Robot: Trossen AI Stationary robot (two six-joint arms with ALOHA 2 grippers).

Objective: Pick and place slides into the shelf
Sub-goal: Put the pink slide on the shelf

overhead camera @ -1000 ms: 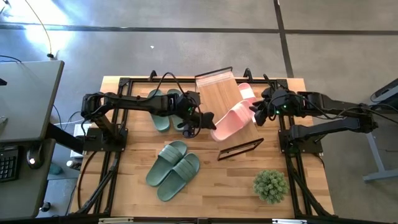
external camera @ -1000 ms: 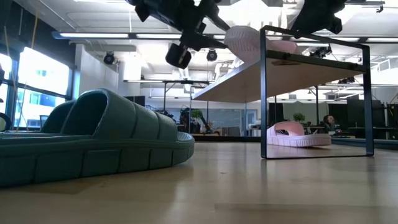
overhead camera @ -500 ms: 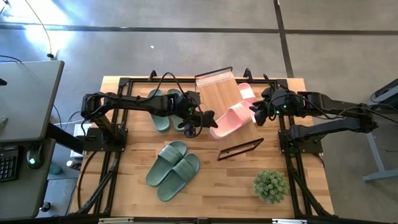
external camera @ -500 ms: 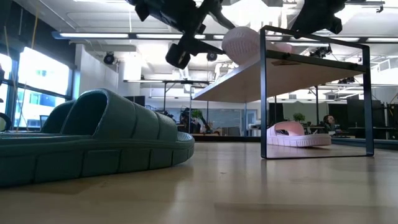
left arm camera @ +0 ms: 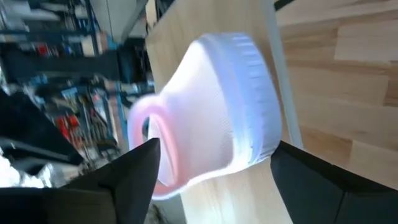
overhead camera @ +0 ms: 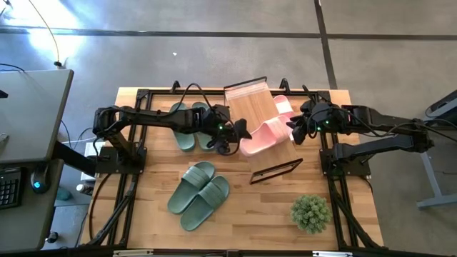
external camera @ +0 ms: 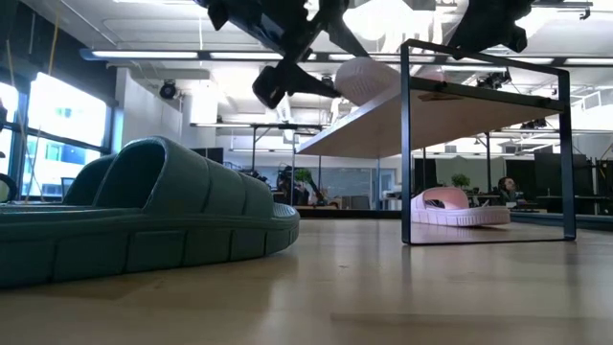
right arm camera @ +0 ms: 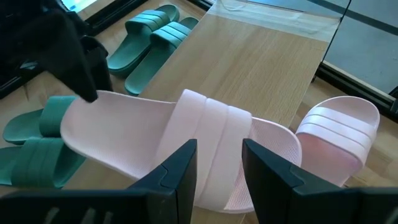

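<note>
Nearest in the high view, at the table's (overhead camera: 246, 214) near right: a small potted plant (overhead camera: 310, 212). Left of it, near the middle, a sage-green pair of slides (overhead camera: 198, 194) lying side by side, toes toward the far right. Beyond these, the shelf (overhead camera: 255, 107), its light wooden panel tilted on a thin black frame whose near bar (overhead camera: 276, 170) shows over the tabletop. Lying across the panel's near half, a pale pink slide (overhead camera: 260, 137), with its end hanging past the panel's left edge. At that overhanging end, the left gripper (overhead camera: 238, 133), reaching in from the left, fingers spread wide on either side of the slide in the left wrist view, not pressing it (left arm camera: 214, 112). At the slide's right end, the right gripper (overhead camera: 294, 128), coming in from the right, fingers parted a little over the ribbed strap (right arm camera: 208, 149); cannot tell whether touching. Just beyond, beside the panel's right edge, the second pale pink slide (overhead camera: 283, 106), resting on the tabletop under the shelf in the low view (external camera: 458, 208). Farther left, under the left arm, another sage-green pair (overhead camera: 191, 123).
</note>
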